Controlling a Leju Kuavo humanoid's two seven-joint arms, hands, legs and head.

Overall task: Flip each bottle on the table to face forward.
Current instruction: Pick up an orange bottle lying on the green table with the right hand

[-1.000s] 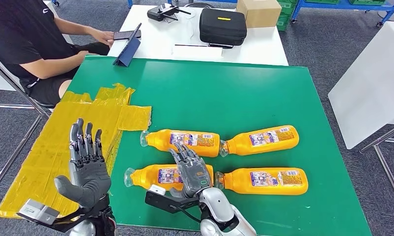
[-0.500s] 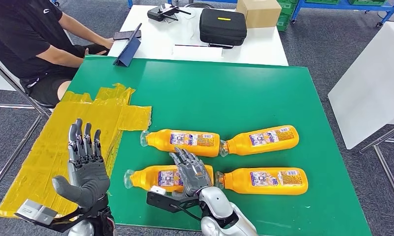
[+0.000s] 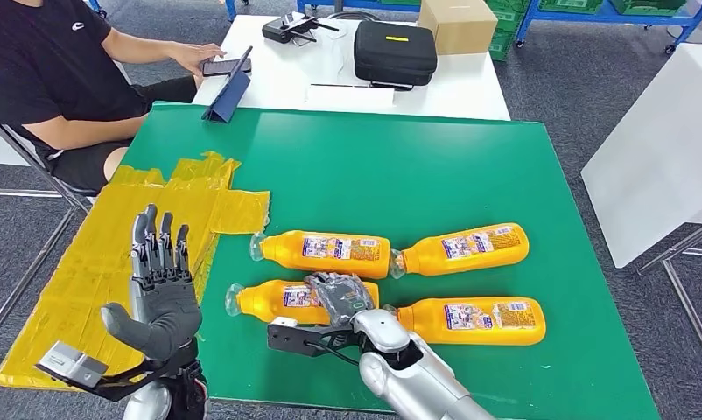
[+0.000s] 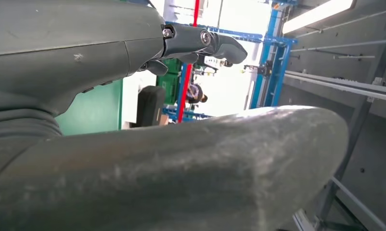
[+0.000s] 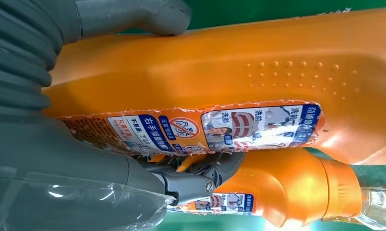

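My right robot hand [image 3: 340, 296] wraps the near-left orange bottle [image 3: 273, 302] on the green table [image 3: 400, 166], so I should roll it gently, keeping clear of its neighbour [image 3: 479, 320], left robot hand [image 3: 159, 293] spread idle.

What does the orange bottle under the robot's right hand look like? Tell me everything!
The near-left bottle is orange plastic, lying on its side on the green table, its clear-wrapped cap pointing toward the yellow sheet. A blue, white and red printed label with ragged edges runs along its body, and raised dots show on one face. The right hand wraps over its base end, thumb on one side and fingers on the other. Another orange bottle lies just behind it.
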